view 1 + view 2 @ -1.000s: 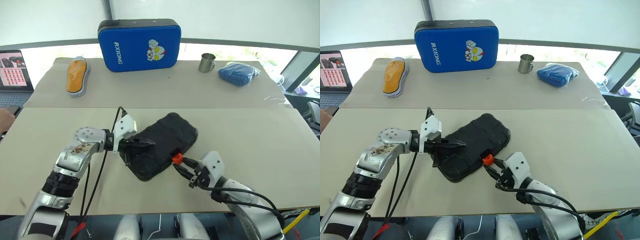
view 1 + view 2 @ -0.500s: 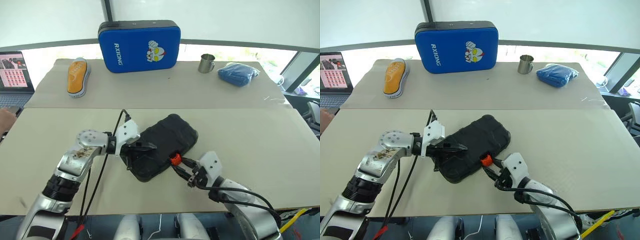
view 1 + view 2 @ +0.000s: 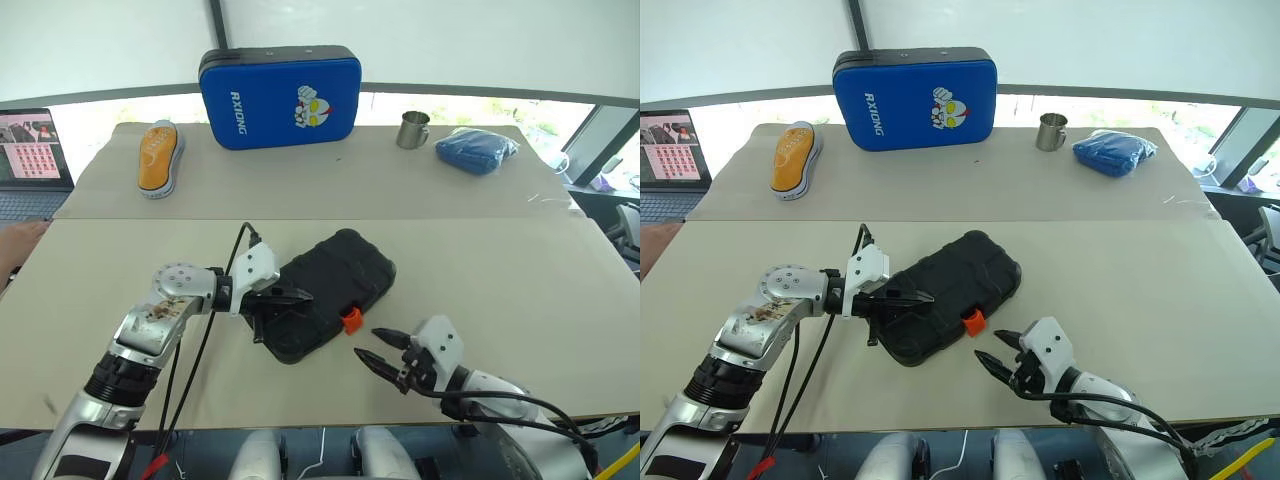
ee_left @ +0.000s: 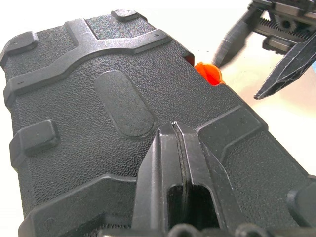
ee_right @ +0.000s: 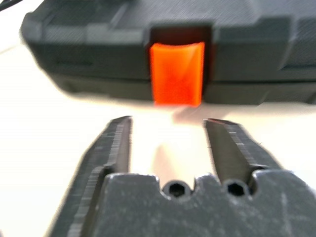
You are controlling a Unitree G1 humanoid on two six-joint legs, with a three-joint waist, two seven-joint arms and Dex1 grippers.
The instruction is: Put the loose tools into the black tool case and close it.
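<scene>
On beige table (image 3: 520, 280), closed ribbed black plastic tool case (image 3: 335, 290) lies under pinched-shut left gripper (image 3: 300, 296); right gripper (image 3: 375, 348), parted, has backed off orange latch (image 3: 351, 319).

A closed black tool case (image 3: 328, 295) lies diagonally mid-table. The left gripper (image 3: 296, 296), fingers together, rests on its lid, blocking that end. A bare gap of table (image 3: 500, 280) separates the orange latch (image 3: 351, 320) from the right gripper (image 3: 378, 351), whose fingers stand apart. Blue case (image 3: 280, 96), shoe (image 3: 158, 155), cup (image 3: 412, 127) and blue cloth (image 3: 477, 146) line the far edge, well apart.
</scene>
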